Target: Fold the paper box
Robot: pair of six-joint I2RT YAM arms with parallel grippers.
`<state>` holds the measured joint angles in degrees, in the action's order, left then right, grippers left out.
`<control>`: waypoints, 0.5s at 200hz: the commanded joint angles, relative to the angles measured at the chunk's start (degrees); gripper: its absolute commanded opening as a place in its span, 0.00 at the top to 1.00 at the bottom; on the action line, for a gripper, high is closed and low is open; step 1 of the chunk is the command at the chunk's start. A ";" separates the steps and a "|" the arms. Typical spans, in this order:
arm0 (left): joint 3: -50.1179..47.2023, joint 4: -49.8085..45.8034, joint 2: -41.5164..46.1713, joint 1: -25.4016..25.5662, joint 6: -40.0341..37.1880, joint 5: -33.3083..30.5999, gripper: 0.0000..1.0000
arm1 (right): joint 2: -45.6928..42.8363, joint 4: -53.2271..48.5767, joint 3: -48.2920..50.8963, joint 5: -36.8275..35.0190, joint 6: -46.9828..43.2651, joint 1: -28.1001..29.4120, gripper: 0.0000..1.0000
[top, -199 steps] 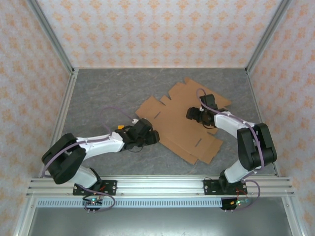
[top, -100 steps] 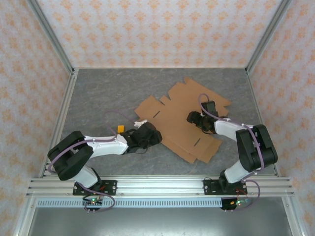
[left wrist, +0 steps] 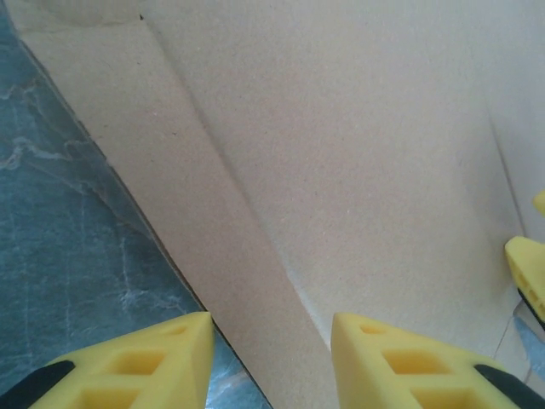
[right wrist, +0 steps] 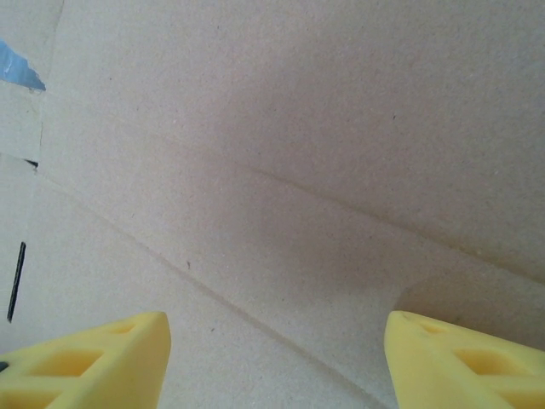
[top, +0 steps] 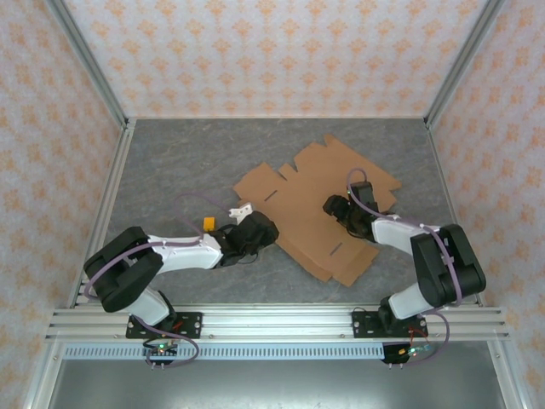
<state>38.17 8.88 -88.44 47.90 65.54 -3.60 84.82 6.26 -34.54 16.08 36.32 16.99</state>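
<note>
The paper box [top: 298,213] is a flat brown die-cut sheet with flaps and slits, lying on the grey table right of centre. My left gripper [top: 266,230] is low at the sheet's near-left edge. In the left wrist view its jaws [left wrist: 271,341] stand apart. One fingertip [left wrist: 170,358] is over the table and the other [left wrist: 400,362] over the cardboard [left wrist: 358,153], so the flap's edge runs between them. My right gripper [top: 332,207] hovers over the middle of the sheet. It is open wide [right wrist: 277,349] above a crease in the cardboard [right wrist: 298,128], with nothing held.
The grey marbled table [top: 170,162] has bare room at the left and back. Aluminium frame posts and patterned walls close it in, with a rail [top: 272,324] along the near edge. The yellow fingertips of my right gripper show at the right edge of the left wrist view.
My left gripper slid right to the sheet's near-left edge and its jaws narrowed. The sheet shifted slightly. The right gripper stayed over the middle, drifting a little nearer.
</note>
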 commanded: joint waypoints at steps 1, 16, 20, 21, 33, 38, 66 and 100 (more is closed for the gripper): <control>0.33 4.01 -0.59 0.19 2.32 -4.08 0.60 | -2.18 1.27 1.72 -1.88 3.45 0.92 0.32; -0.17 4.69 -0.94 0.24 3.63 -4.39 0.60 | -2.84 1.41 1.94 -2.31 4.22 1.15 0.32; -0.25 4.61 -1.02 0.19 3.91 -4.47 0.60 | -3.00 1.41 2.02 -2.43 4.29 1.22 0.32; -0.27 4.59 -1.03 0.18 3.99 -4.44 0.60 | -3.04 1.40 2.02 -2.49 4.33 1.26 0.32; -0.62 3.88 -0.99 0.29 4.77 -4.55 0.58 | -3.36 1.31 2.03 -2.95 4.38 1.37 0.32; -0.85 3.27 -0.80 0.35 5.09 -4.73 0.57 | -3.51 1.16 2.11 -3.21 4.31 1.36 0.32; -2.69 -2.54 2.21 0.69 5.65 -7.84 0.52 | -3.35 0.81 2.11 -3.75 3.86 1.37 0.32; -2.93 -5.55 2.51 0.59 6.26 -7.92 0.48 | -3.35 0.96 2.22 -3.75 3.95 1.46 0.32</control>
<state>35.18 7.51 -86.67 48.01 70.57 -8.36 82.39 6.52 -32.97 14.35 39.51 18.02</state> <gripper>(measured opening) 0.508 0.677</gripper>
